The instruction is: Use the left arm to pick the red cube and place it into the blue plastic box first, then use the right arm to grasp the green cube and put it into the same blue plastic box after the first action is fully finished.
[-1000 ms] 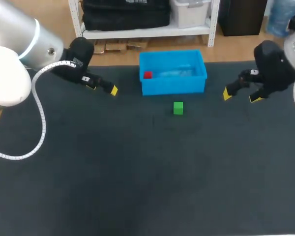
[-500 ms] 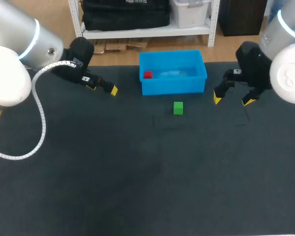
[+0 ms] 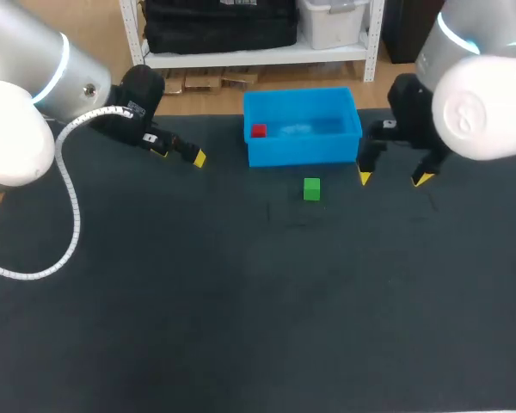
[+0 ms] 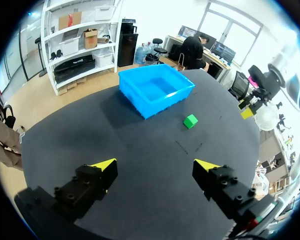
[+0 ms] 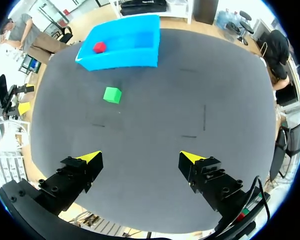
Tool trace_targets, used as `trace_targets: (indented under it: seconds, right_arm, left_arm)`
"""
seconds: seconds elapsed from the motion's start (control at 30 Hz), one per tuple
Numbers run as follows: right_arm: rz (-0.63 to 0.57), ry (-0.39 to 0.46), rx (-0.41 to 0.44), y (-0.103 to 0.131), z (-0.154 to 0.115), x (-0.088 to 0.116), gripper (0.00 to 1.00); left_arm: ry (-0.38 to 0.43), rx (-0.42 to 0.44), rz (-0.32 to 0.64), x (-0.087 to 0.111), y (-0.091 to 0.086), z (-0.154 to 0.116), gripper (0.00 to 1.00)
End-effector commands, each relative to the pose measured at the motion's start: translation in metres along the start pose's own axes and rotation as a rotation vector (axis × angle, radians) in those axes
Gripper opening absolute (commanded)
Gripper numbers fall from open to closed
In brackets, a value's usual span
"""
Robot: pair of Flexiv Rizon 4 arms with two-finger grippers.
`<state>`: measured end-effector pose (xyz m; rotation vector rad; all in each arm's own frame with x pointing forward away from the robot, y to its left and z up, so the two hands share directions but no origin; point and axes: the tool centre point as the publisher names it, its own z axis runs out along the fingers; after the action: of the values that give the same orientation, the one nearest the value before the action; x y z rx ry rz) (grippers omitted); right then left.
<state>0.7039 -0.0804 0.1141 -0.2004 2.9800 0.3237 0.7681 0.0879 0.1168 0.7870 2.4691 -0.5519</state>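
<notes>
**Head view:** the red cube lies inside the blue plastic box, at its left end, so I judge the first placement finished; my left gripper hangs spread and empty over the table, left of the box and apart from it; the green cube sits on the table just in front of the box's front wall; my right gripper, fingers spread with nothing between them, stands to the right of the green cube, near the box's right front corner and not yet over the cube.

**Left wrist view:** my left gripper shows its two yellow tips wide apart over bare table; the blue plastic box and the green cube lie well ahead of it; the red cube is hidden behind the box's wall.

**Right wrist view:** my right gripper is spread and empty; the green cube lies ahead of it, slightly off its midline; beyond the cube stands the blue plastic box with the red cube inside.

**Step in hand, as I judge it:** the right arm's approach to the green cube; I should centre the fingers over the cube, square them to two opposite flat faces, and descend until the tips straddle it before pinching; the box wall is close, so the fingers should stay clear of it, and the cube should rise above the rim before crossing.
</notes>
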Motion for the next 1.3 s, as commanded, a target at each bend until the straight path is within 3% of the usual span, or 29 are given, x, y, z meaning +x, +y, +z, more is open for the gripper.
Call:
trace_targets:
  seconds: [0.03,0.43,1.3]
  right_arm:
    - [0.002,0.042,0.024,0.008,0.004,-0.011,1.0]
    - [-0.016,0.107,0.075,0.025,0.014,-0.025,1.0]
    - [-0.023,0.136,0.095,0.049,0.042,-0.061,1.0]
  left_arm:
    - [-0.002,0.004,0.002,0.0,0.001,0.0,1.0]
    - [-0.002,0.004,0.002,0.0,0.001,0.0,1.0]
    - [-0.002,0.004,0.002,0.0,0.001,0.0,1.0]
